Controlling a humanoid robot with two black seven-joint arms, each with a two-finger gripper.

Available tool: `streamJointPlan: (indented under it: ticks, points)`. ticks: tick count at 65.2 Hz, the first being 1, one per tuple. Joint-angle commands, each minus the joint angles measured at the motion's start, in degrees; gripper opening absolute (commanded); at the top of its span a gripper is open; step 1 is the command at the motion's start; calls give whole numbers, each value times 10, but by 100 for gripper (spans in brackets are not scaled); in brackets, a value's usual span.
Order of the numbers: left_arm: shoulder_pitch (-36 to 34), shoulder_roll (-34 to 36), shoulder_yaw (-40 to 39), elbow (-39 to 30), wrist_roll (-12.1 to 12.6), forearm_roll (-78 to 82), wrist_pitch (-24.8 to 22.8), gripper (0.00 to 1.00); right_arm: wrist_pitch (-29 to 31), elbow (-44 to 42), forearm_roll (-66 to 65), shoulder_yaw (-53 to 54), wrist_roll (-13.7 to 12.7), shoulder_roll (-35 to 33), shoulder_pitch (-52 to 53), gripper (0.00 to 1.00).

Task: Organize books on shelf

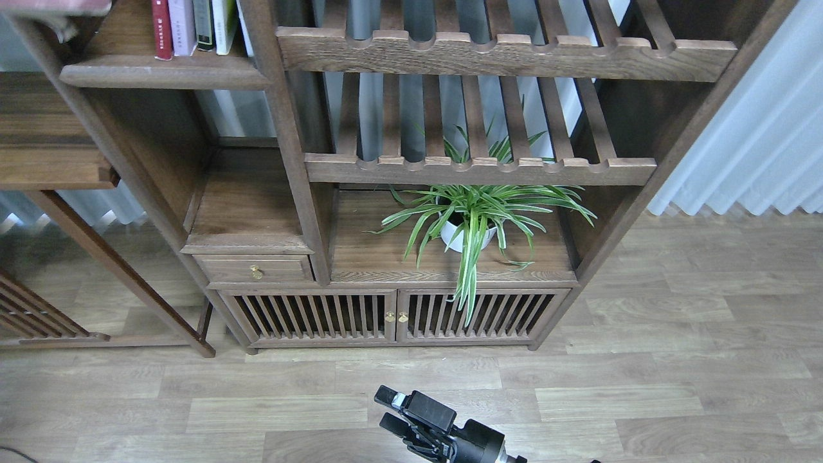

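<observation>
A red paperback (161, 29) and a pale lilac paperback (182, 27) stand upright, touching, on the flat dark-brown wooden shelf (164, 72) at upper left. One black hand (388, 410) hovers low over the plank floor (643, 386), fingers apart and released, grasping nothing; it belongs to the right arm.

One gripper (386, 410) visible at bottom centre of head view, on short stretch of black arm rising from lower edge. It is the right arm, though it enters mid-edge. Two black fingers (388, 395) point up and left, one above other, narrow gap between them, nothing held. Boxy black block sits just behind fingers, rounded wrist housing (479, 442) below and right of it. Gripper low, over bare floor. No second gripper in frame.
</observation>
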Motion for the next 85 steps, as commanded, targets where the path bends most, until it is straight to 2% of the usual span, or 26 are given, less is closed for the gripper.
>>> streamJointPlan:
  ticks: [1,15,25,55,85]
  points:
    - [-26,-36,14,16,5,3,0,7,0,0,1,0,0,0,0,98]
    - [-49,-101,14,51,24,6,0,7,0,3,1,0,0,0,1,98]
    - [-51,-104,14,85,39,12,0,7,0,3,1,0,0,0,0,98]
    - [-92,-116,12,221,53,123,0,8,0,3,1,0,0,0,1,98]
    - [-175,-250,71,372,72,134,0,7,0,4,1,-1,0,0,2,98]
